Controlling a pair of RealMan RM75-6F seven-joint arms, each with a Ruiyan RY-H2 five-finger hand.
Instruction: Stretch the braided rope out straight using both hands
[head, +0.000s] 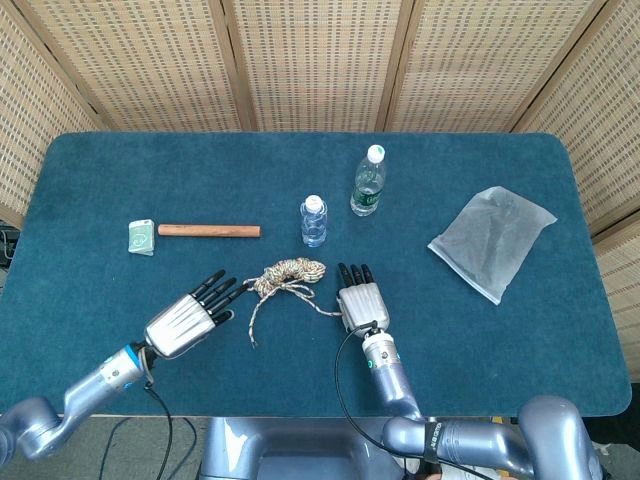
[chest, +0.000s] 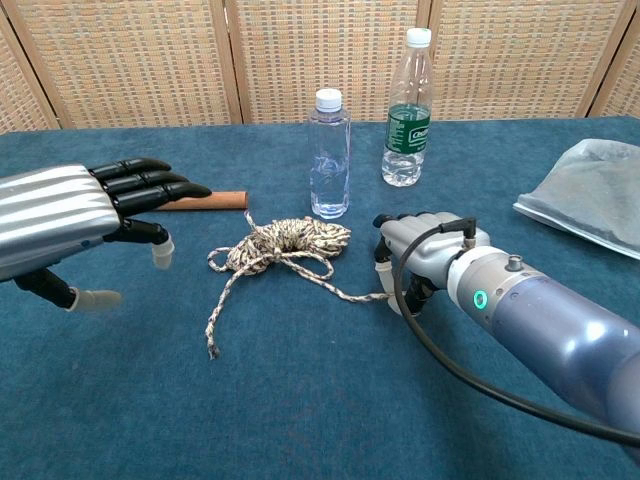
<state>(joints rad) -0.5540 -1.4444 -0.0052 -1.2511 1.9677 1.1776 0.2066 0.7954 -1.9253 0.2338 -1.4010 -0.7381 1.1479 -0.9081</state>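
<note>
The braided rope (head: 288, 272) (chest: 290, 240) lies in a loose coil at the table's middle, with one free tail (chest: 212, 340) running toward the front. Its other strand leads right into my right hand (head: 358, 300) (chest: 425, 250), which rests palm down on the cloth and seems to pinch that end between thumb and finger. My left hand (head: 190, 318) (chest: 80, 215) hovers just left of the coil. Its fingers are spread, it holds nothing, and its fingertips point at the rope without touching it.
Behind the rope stand a small clear bottle (head: 313, 220) (chest: 329, 155) and a taller green-labelled bottle (head: 368, 182) (chest: 407, 110). A wooden stick (head: 208, 231) and a green packet (head: 142, 237) lie at the left. A grey plastic bag (head: 492, 240) lies at the right.
</note>
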